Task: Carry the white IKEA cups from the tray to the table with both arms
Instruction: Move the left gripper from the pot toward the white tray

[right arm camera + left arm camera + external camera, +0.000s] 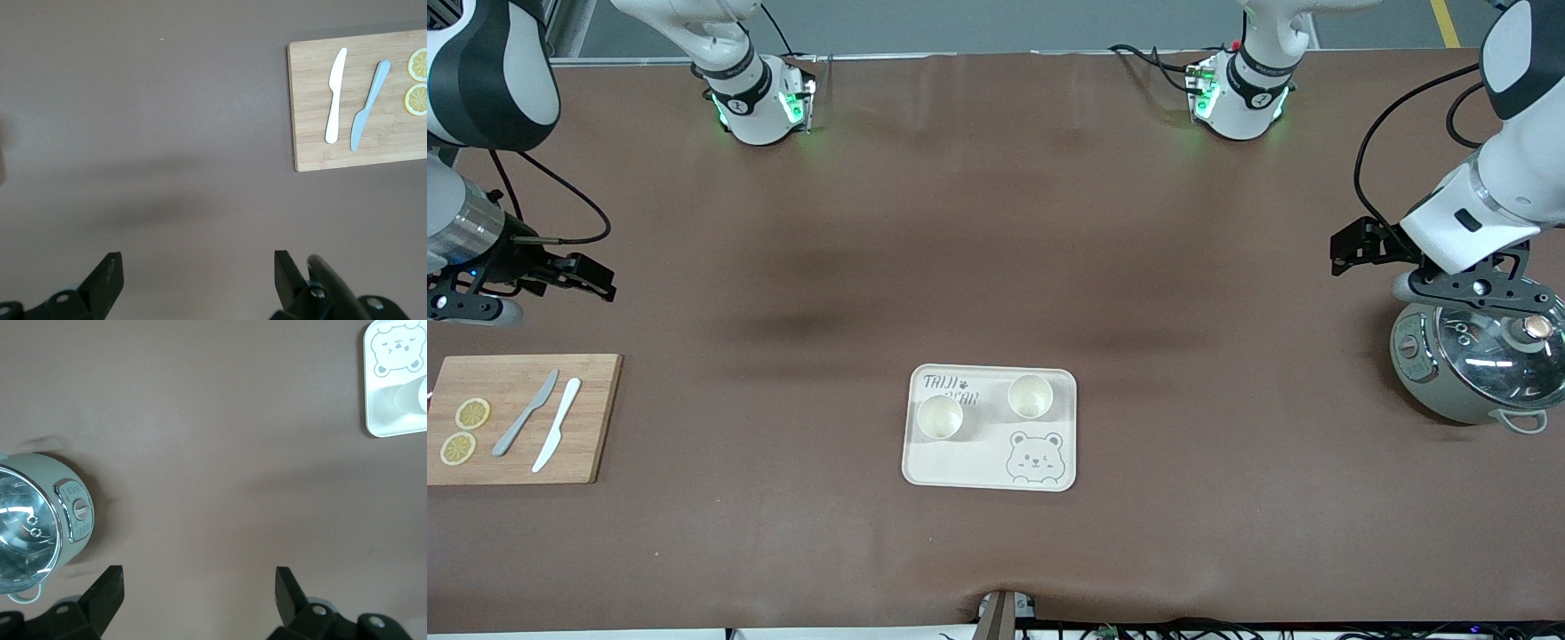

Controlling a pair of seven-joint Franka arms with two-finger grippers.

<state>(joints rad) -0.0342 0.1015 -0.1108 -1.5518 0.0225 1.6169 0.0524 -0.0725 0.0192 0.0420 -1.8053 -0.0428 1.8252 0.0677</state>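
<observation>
Both cups [940, 417] [1030, 396] stand on the tray [990, 476]. The left claw [199, 590] hangs open beside the pot [1476, 364]; the right claw [198, 270] hangs open above bare worktop [996, 222].

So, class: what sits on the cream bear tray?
Two white cups stand upright on the tray, beside its bear drawing. They partly cover the printed lettering. Both look empty.

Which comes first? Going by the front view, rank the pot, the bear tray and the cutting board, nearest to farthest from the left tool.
The left tool hangs open over the table's left-arm end.
1. The pot, right beside it.
2. The bear tray, mid-table, holding both white cups.
3. The cutting board, at the right arm's end.
</observation>
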